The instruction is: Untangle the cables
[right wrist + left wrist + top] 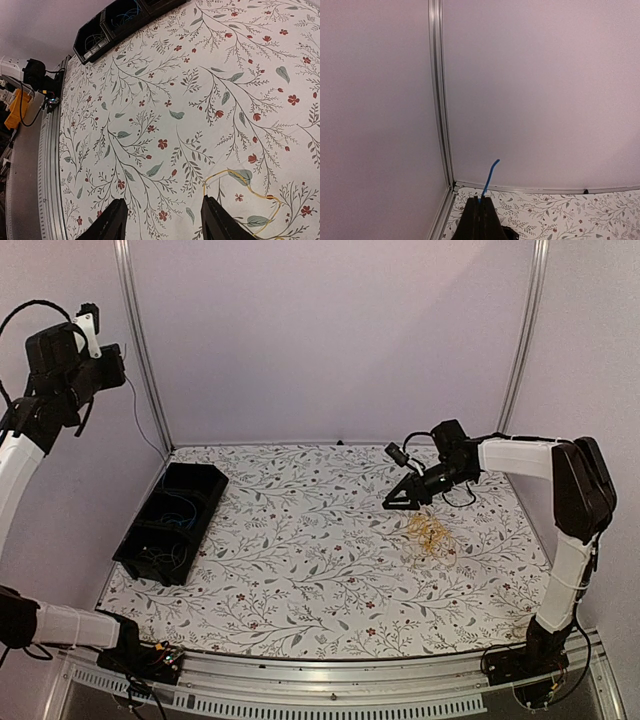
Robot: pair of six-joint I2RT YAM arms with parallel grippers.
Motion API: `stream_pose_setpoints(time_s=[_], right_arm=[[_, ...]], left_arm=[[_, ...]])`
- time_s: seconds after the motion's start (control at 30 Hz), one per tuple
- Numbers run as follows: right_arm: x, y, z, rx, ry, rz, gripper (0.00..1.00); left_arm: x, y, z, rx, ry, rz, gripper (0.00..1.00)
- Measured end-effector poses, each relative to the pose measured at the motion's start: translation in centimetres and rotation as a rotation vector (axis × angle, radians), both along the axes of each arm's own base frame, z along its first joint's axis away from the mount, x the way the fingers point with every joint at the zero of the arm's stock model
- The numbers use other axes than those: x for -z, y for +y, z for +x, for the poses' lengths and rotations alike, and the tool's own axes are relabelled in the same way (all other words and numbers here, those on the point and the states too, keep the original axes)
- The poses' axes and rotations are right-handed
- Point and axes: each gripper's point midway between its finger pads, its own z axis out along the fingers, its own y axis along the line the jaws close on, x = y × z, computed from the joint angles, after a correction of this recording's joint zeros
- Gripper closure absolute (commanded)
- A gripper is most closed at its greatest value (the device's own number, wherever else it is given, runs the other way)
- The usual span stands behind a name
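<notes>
I see the floral desk (300, 580), with a black tray (170, 523) centre-left. In the upper left, the left jaws pinch a blue cable (490, 176). Centre-right, the right jaws hang open near the yellow cables (428, 535) lying on the desk.

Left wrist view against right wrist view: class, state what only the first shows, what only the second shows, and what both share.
Only the left wrist view: the left gripper, shut on a blue cable whose end sticks up, and an upright metal corner post. Only the right wrist view: the right gripper, open, and a yellow cable lying flat just beyond it. Both: the floral tablecloth.
</notes>
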Motion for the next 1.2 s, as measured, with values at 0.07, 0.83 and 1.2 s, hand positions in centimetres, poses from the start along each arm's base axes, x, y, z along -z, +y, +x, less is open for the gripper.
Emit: stream_pose_setpoints(time_s=[0.07, 0.83, 1.2], right_arm=[[0.2, 0.0, -0.1, -0.001, 0.008, -0.003, 0.46], [1.1, -0.1, -0.3, -0.011, 0.037, -0.018, 0.47], [1.4, -0.2, -0.6, -0.013, 0.052, -0.024, 0.47]], left_arm=[[0.7, 0.5, -0.1, -0.009, 0.012, 0.002, 1.0], [21.0, 1.6, 2.0, -0.015, 0.417, -0.09, 1.0], [29.1, 6.5, 4.5, -0.209, 0.599, -0.067, 1.0]])
